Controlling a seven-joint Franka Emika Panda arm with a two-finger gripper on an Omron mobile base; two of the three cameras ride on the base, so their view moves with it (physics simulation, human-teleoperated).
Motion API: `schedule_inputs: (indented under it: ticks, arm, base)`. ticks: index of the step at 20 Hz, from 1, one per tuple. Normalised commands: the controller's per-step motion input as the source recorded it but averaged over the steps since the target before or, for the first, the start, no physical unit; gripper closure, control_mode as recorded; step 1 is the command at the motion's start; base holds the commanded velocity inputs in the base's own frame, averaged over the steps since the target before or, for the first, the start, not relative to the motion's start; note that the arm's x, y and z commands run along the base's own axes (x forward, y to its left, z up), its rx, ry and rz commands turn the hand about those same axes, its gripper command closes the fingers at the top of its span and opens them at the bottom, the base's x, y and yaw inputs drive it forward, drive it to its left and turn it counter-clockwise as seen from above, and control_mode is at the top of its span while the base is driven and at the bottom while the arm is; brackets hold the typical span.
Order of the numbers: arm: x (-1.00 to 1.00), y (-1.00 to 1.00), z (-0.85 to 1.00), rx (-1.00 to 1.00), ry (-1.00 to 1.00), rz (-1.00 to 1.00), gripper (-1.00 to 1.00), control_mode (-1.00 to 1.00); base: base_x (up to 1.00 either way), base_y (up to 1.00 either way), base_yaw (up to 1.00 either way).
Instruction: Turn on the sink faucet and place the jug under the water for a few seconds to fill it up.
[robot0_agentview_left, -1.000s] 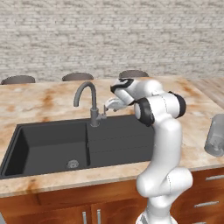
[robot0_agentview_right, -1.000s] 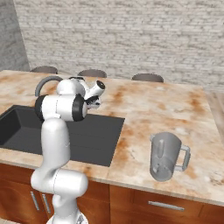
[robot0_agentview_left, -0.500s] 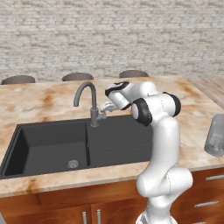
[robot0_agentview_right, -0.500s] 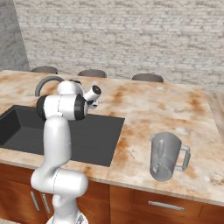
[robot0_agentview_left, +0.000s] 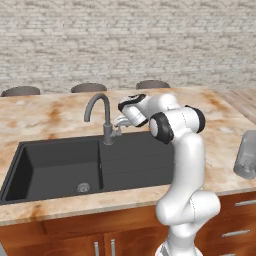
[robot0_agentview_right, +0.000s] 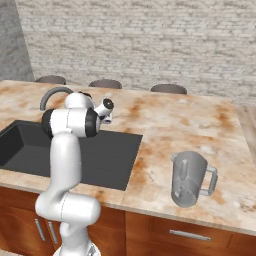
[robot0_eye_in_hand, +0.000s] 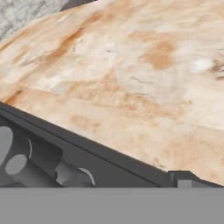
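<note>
MOVED: gripper (robot0_agentview_left: 120, 121) has come closer to tall dark grey gooseneck sink faucet (robot0_agentview_left: 100, 114) | GRIPPER: jaws wide, empty | JUG: translucent grey jug (robot0_agentview_right: 190, 178) on marble counter (robot0_agentview_right: 170, 125), well apart | RISK: fingers may slide past small lever, no water.

A broad marbled counter (robot0_agentview_left: 50, 117) in cream and rust tones spreads across the room; beyond its far edge, three dark rounded chair backs (robot0_agentview_left: 89, 87) peek up in a row; behind them runs a pale grey brick wall (robot0_agentview_left: 125, 40) from side to side; down below the counter's front edge, warm brown wooden cabinets (robot0_agentview_right: 190, 232) carry slim metal bar handles (robot0_agentview_right: 189, 235); from the right, a darker grey wall (robot0_agentview_right: 10, 45) closes off the far left corner.
</note>
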Motion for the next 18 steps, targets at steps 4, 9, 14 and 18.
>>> schedule_inputs:
  ticks: [4,9,14,18]
  arm:
    - [0.28,0.0,0.0,0.0,0.0,-0.07,-1.0,-1.0]
    - [0.29,0.0,0.0,0.0,0.0,-0.05,-1.0,-1.0]
    - [0.21,0.01,-0.01,0.0,0.0,-0.04,-1.0,-1.0]
    - [0.28,0.08,0.0,0.0,0.0,-0.05,-1.0,-1.0]
  base:
    - [0.0,0.0,0.0]
    - [0.0,0.0,0.0]
    - [0.0,0.0,0.0]
    - [0.0,0.0,0.0]
